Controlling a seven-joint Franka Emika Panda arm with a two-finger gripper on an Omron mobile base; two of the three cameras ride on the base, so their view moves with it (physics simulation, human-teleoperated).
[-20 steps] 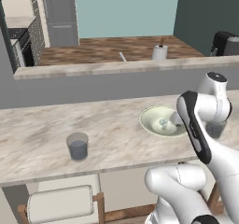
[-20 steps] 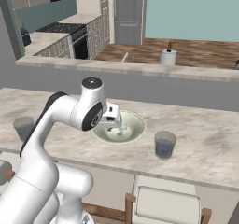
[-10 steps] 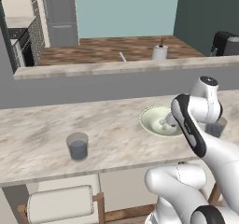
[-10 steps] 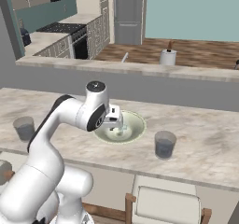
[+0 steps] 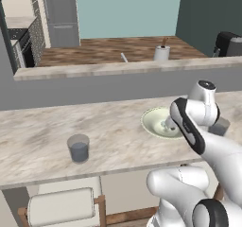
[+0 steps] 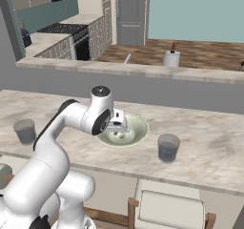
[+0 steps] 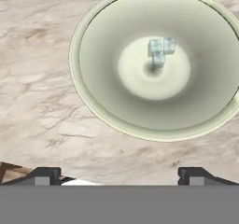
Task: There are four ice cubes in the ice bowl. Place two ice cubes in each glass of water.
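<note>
Since the earlier frames, the arm has swung lower and forward over the bowl; bowl, glasses and counter have not shifted. The gripper (image 7: 119,174) has its two dark finger tips set wide apart with nothing between them. In the hand view it hangs above bare counter (image 7: 42,101) just beside the near rim of the ice bowl (image 7: 93,85). In the right base view the gripper (image 6: 119,124) sits over the bowl's left side, pointing down.

The ice bowl (image 6: 138,128) is round, so it has no long axis; it stands upright with its opening facing up. At the centre of its floor lie the ice cubes (image 7: 159,51), clustered and touching. Three can be made out clearly; a fourth cannot be separated from the group. In the left base view the bowl (image 5: 153,122) is partly hidden behind the arm.

One glass of water (image 6: 168,148) stands upright on the counter near the bowl, to its right in the right base view. The other glass (image 6: 24,130) stands upright well apart from the bowl, on the far side of the arm; it is the glass (image 5: 78,148) seen in the left base view.

Beyond the raised ledge stands a white cylinder (image 6: 171,57) with a brown stick. No writing or labels can be read on any item.
</note>
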